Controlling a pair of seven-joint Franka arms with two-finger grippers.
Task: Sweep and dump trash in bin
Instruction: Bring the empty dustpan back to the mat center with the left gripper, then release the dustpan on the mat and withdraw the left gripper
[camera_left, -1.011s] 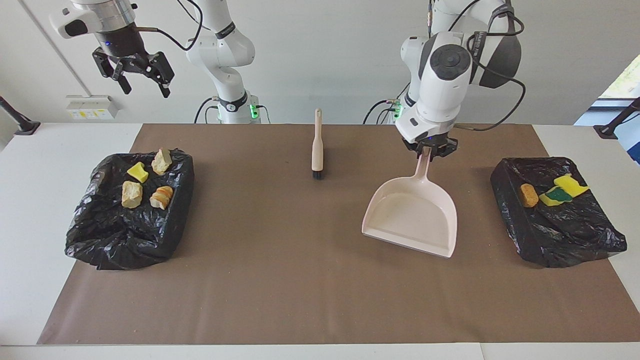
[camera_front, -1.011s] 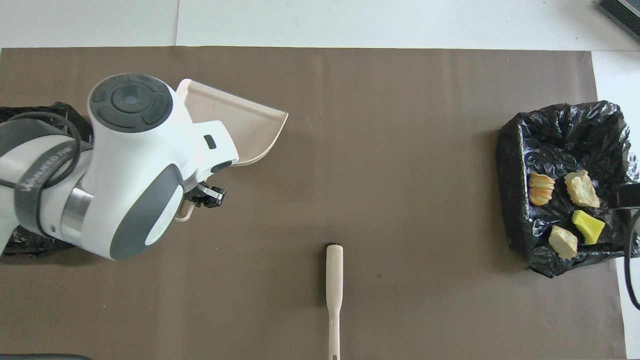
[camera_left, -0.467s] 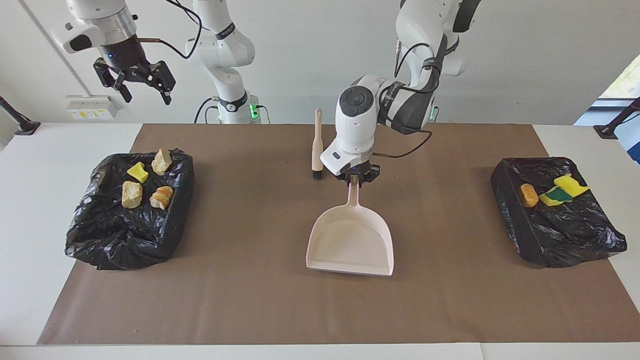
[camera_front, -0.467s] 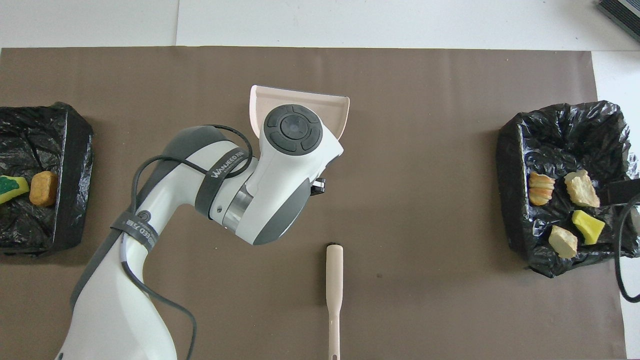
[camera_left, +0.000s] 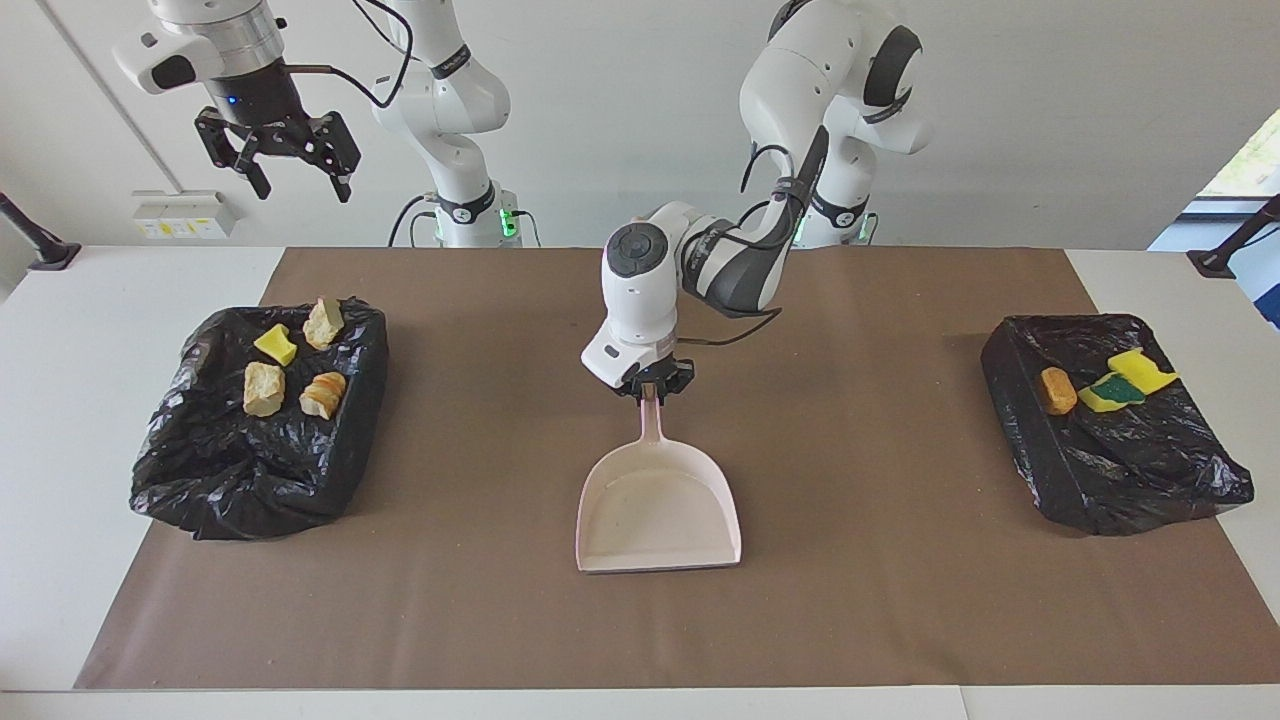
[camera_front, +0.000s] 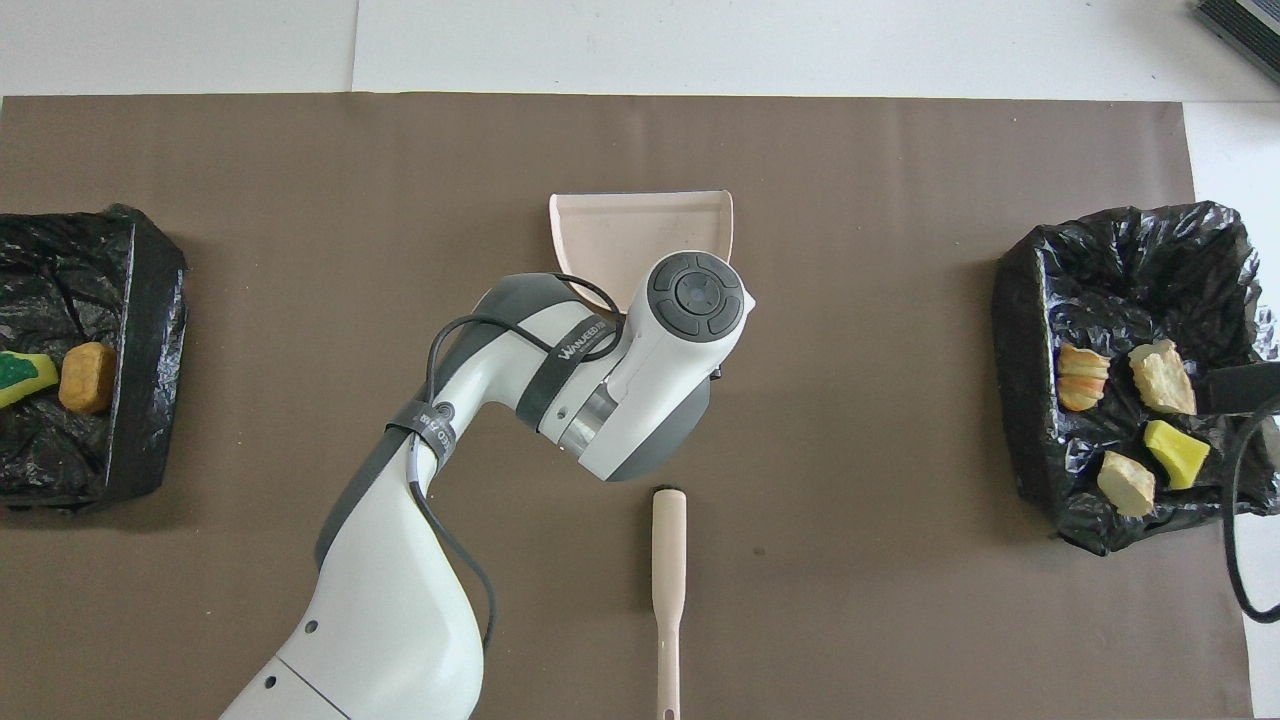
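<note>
Left gripper (camera_left: 650, 388): closed on the tip of the dustpan (camera_left: 660, 510) handle, fingers pointing down. Handle end toward the robots, open mouth toward the table edge farthest from them. Pan sits at mid-table; whether its lip rests on the brown mat (camera_left: 500, 600) or hangs just above it, I cannot tell. Holding by the handle end likely keeps the pan level and the mouth free.

Left arm: reaches in from its base, elbow bent high, wrist tipped vertical over the handle.

Brush (camera_front: 668, 570): lies flat on the mat, closer to the robots' edge than the pan, bristles toward the pan, untouched.

Trash: none on the open mat. Beige lumps (camera_left: 264, 388) and a yellow piece (camera_left: 276, 343) lie in the black-lined bin (camera_left: 200, 480) at the right arm's end. A brown chunk (camera_left: 1057, 390) and yellow-green sponge pieces (camera_left: 1125, 382) lie in the other bin (camera_left: 1120, 480) at the left arm's end.

Right gripper (camera_left: 278, 150): fingers spread, empty, raised high near the corner at its own end; that arm waits.

Judgement: sweeping looks finished.
</note>
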